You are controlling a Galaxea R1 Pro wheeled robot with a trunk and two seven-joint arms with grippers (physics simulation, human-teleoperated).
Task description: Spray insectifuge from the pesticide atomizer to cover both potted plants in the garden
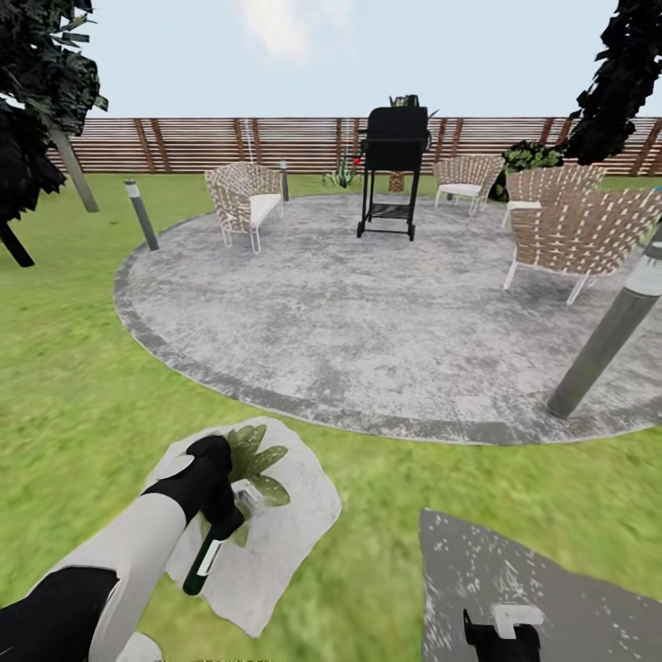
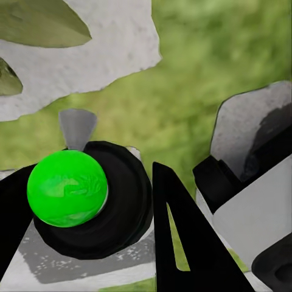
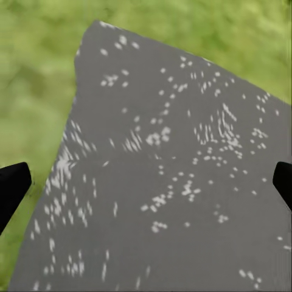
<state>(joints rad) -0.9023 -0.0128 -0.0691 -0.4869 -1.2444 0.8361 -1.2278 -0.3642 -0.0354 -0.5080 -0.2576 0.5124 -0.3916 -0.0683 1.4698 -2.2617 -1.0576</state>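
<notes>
My left gripper [image 1: 223,517] is shut on the pesticide atomizer [image 1: 202,563], a slender dark-green bottle with a whitish label that hangs tilted down from the fingers. It hovers over a pale stepping stone [image 1: 285,542], right beside a potted plant [image 1: 257,460] with broad olive leaves. In the left wrist view the atomizer [image 2: 68,187] appears end-on as a bright green round between the black fingers [image 2: 182,243], with plant leaves [image 2: 42,21] beyond. My right gripper [image 1: 501,634] stands open and empty over a dark grey stone [image 3: 158,182], fingertips [image 3: 12,188] far apart.
The garden lawn [image 1: 74,386] surrounds a round grey paved patch [image 1: 386,322] holding a black grill [image 1: 393,170] and wicker chairs [image 1: 244,198]. Bollard lights [image 1: 611,331] stand at the patch's right and left rims. A brown slatted fence [image 1: 303,142] closes the back.
</notes>
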